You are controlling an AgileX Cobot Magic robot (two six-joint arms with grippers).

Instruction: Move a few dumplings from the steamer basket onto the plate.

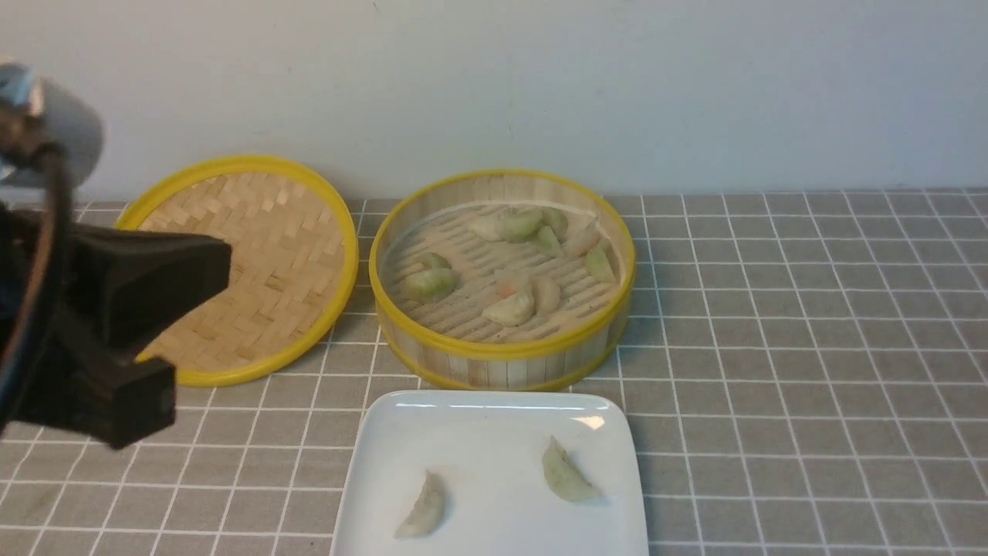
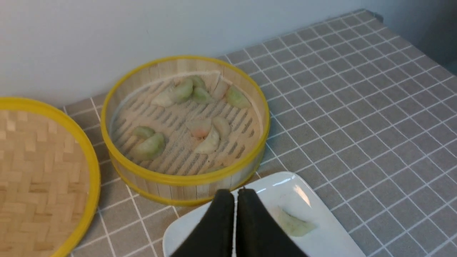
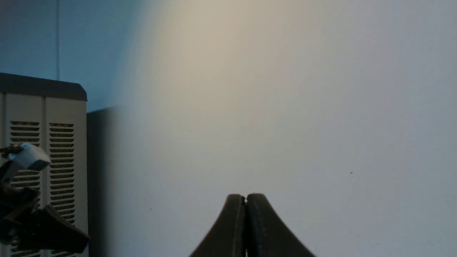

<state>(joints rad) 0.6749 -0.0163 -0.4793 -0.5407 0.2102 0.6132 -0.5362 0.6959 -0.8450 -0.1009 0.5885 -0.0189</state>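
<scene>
In the front view, the steamer basket (image 1: 502, 354) is seen mid-table on the grey checked cloth (image 1: 772, 309), with its woven lid (image 1: 239, 262) leaning against the wall just to the left. Several dumplings (image 1: 511, 309) lie on the slatted floor: a cluster by the far wall, a pair at the left, three near the centre. The plate (image 1: 494, 440) is set just nearer than the basket, and two dumplings are already laid on it, well apart. The left arm (image 1: 116, 340) looms blurred at the left edge.

In the left wrist view, the left gripper (image 2: 235, 194) is shown pressed fully together with nothing between its tips. The tips appear against the plate's edge nearest the basket, but they are well above it.

In the right wrist view, the right gripper (image 3: 245, 197) is likewise closed and empty. It is aimed at a bare wall beside a vented cabinet (image 3: 43, 142), away from the work.

A further pick is judged to be the step in hand. The jaws should be parted before the rim is crossed, the basket entered from above, and a dumpling lying clear of its neighbours chosen — one of the left pair, perhaps. The soft-looking skin should be pinched lightly across its narrow width, and a bare part of the plate used for the set-down — away from the two already there
</scene>
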